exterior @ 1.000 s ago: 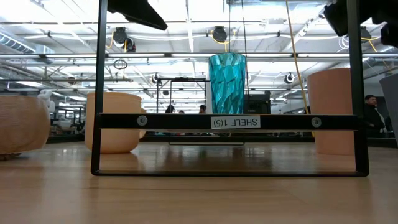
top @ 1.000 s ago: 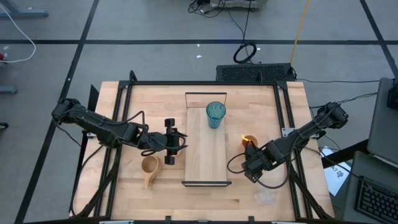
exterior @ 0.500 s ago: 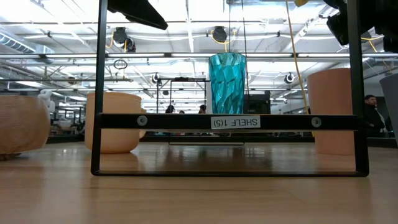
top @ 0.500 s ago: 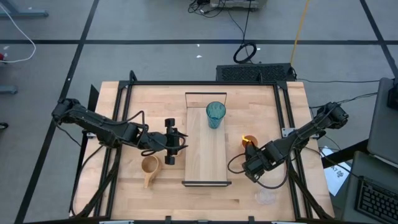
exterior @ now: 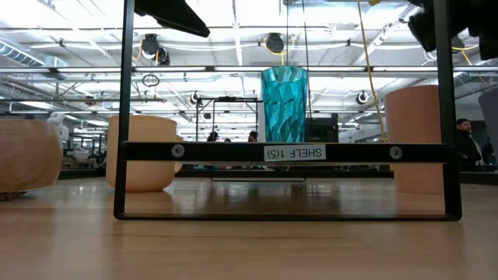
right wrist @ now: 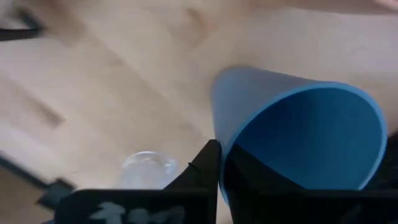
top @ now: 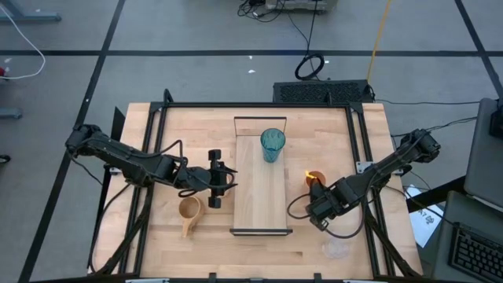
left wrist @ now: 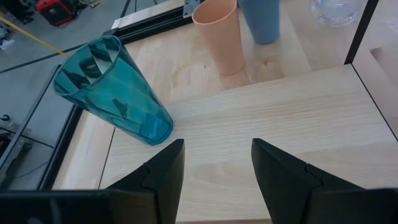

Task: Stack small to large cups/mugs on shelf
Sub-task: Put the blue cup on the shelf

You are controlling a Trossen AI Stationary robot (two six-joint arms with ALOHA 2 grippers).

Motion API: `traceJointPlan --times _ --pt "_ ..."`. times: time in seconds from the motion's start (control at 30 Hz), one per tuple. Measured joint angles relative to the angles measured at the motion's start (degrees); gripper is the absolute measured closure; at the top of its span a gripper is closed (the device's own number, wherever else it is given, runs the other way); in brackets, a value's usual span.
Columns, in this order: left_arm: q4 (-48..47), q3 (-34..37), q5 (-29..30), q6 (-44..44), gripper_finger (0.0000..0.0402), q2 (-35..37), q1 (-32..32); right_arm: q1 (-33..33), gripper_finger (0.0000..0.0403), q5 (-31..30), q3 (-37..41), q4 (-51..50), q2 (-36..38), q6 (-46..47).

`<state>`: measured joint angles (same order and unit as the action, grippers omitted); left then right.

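- Where the shelf [exterior: 284, 152] rail shows — "SHELF 1(5)", mirrored.
- Right gripper [right wrist: 221, 171] beside shelf, clamped on blue cup [right wrist: 298, 134] rim.
- Left gripper [left wrist: 214, 165] over shelf, fingers apart.

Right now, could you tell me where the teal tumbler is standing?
In the high view the teal tumbler stands upright on the shelf, near its far end, between the two arms and up-left of the orange cup.

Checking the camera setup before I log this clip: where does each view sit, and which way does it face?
High: overhead, facing down; both arms, shelf.
Low: tabletop height, level across; teal tumbler behind the shelf rail.
Left wrist: past the open left gripper at the tumbler.
Right wrist: the right gripper pinching the blue cup rim.
Shared: tumbler, three views.
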<state>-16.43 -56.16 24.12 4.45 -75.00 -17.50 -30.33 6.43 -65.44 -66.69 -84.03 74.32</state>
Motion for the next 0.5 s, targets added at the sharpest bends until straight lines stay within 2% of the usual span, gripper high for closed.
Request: traceJointPlan --times 0.5 --pt "0.0 0.0 0.0 0.0 0.0213 0.0 0.0 -0.1 0.0401 2.9 -12.6 0.0 0.0 -0.6"
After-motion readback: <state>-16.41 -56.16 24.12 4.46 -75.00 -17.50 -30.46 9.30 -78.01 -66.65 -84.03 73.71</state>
